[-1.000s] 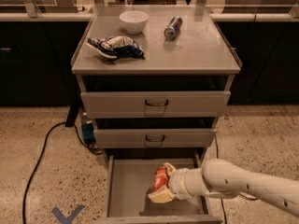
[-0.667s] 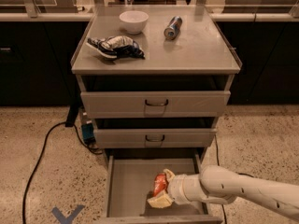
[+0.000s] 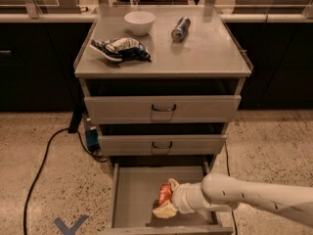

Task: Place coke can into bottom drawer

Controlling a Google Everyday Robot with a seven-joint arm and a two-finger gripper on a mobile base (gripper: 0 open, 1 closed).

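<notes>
The coke can [image 3: 165, 193], shiny red-orange, sits low inside the open bottom drawer [image 3: 132, 195], right of its middle. My gripper [image 3: 166, 199] reaches in from the right on a white arm, its pale fingers [image 3: 164, 210] around the can, shut on it. The can's lower part is hidden behind the fingers, so I cannot tell whether it rests on the grey drawer floor.
Above are two drawers with dark loop handles [image 3: 163, 107], both slightly open. The cabinet top holds a white bowl [image 3: 139, 22], a slim blue-and-silver can [image 3: 180, 28] lying down and a dark-blue-and-white bag [image 3: 120, 49]. A black cable [image 3: 46, 153] runs over the floor at left.
The gripper and can have sunk a little lower into the bottom drawer and shifted slightly toward its front. Nothing else has moved.
</notes>
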